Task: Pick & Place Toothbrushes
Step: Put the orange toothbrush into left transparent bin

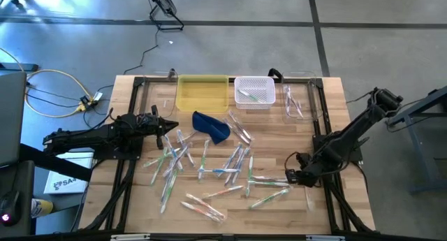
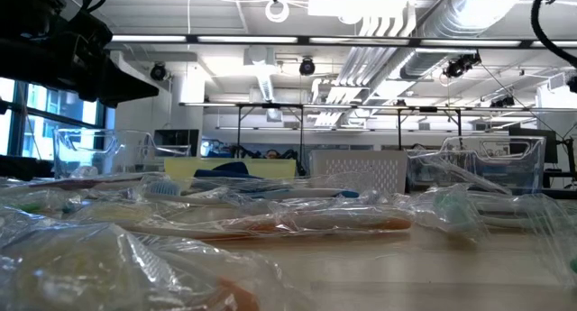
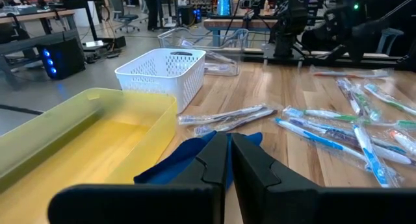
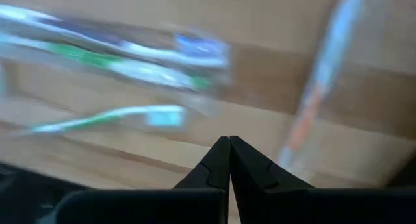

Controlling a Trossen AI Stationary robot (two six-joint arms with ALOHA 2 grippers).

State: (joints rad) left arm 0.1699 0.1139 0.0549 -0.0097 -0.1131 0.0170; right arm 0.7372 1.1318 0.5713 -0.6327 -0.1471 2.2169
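From above, the toothbrushes (image 1: pixel 209 168), each in a clear wrapper, lie strewn over the middle of the wooden counter (image 1: pixel 335 105), some crossing each other. At the far edge stand a yellow tray (image 1: pixel 202 93), a white perforated basket (image 1: pixel 254 92) already holding one brush, and a clear bin (image 1: pixel 297 101); a dark blue pouch (image 1: pixel 211 126) lies just in front of the yellow tray. The left hand (image 1: pixel 166 126) hangs at the left side of the scatter, near the pouch. The right hand (image 1: pixel 290 177) sits low at the right side, just beside the end of a green-accented brush (image 1: pixel 269 179).

The low view shows wrapped brushes lying flat, an orange one (image 2: pixel 306 225) nearest, with the basket (image 2: pixel 358 173) behind.

In the left wrist view the left hand (image 3: pixel 229 160) has its fingers pressed together with nothing between them; the pouch (image 3: pixel 188 160) is just ahead.

In the right wrist view the right hand (image 4: pixel 229 160) is likewise closed and empty, close over the wood, with green brushes (image 4: pixel 114 117) ahead.

The step in hand looks like the right arm's approach to a pick. To do it well, the fingers should part first, straddle one brush handle crosswise away from its neighbours, and press low enough to catch the handle rather than only the slippery wrapper.
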